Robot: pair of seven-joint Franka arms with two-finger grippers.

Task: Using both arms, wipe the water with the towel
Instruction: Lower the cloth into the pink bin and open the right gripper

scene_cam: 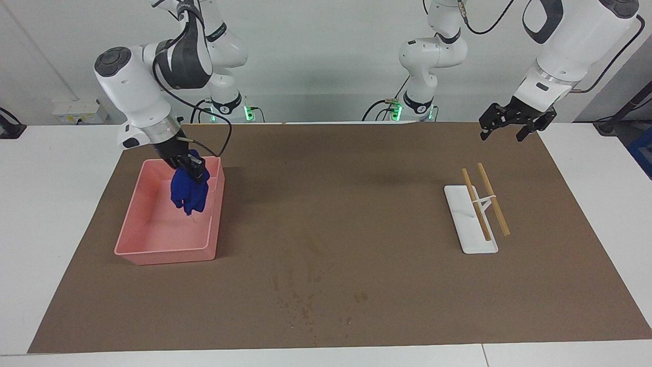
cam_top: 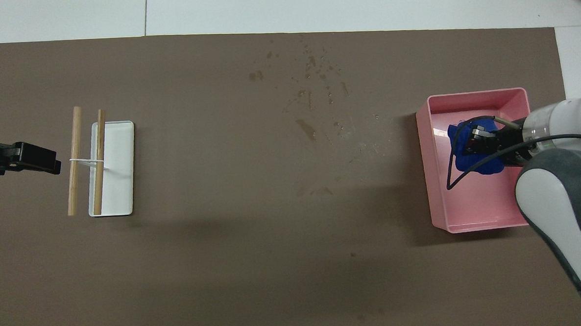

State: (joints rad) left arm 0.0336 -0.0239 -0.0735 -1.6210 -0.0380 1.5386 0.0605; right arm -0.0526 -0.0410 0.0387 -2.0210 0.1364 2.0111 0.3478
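I see right gripper (scene_cam: 196, 171) over tray (scene_cam: 153, 252), towel (scene_cam: 189, 192) hanging below its fingers | water (scene_cam: 300, 306) mid-table, farther out | stand (scene_cam: 466, 237) below left gripper (scene_cam: 509, 130), apart

Facing view: high, across the table, looking at both robot bases. Overhead view: steep, from the robots' end. Both share the brown mat (scene_cam: 326, 229), half a turn apart
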